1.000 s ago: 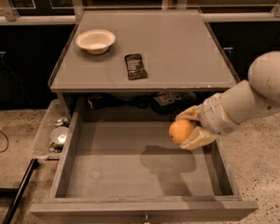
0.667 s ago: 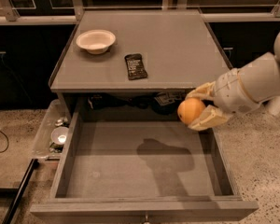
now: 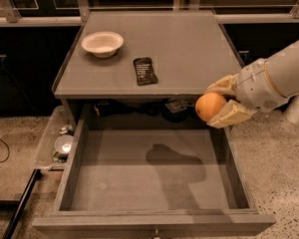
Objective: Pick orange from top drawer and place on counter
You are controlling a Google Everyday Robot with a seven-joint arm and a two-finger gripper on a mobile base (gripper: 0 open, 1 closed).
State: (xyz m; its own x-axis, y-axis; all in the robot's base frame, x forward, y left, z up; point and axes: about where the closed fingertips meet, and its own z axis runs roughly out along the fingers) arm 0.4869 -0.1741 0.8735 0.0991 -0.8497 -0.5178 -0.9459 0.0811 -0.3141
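Below the front edge of the counter [image 3: 189, 49] the top drawer [image 3: 139, 178] stands open. Just off the counter's front right corner the gripper [image 3: 221, 103] is clamped on the orange [image 3: 208, 106], held clear of the drawer, so the carrying step seems to be in hand. The next move, I judge, calls for rising over the counter's edge onto bare surface; the orange is round, so it has no long axis and no heading.

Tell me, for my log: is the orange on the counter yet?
No, the end effector holds the orange in the air over the top drawer, off the counter.
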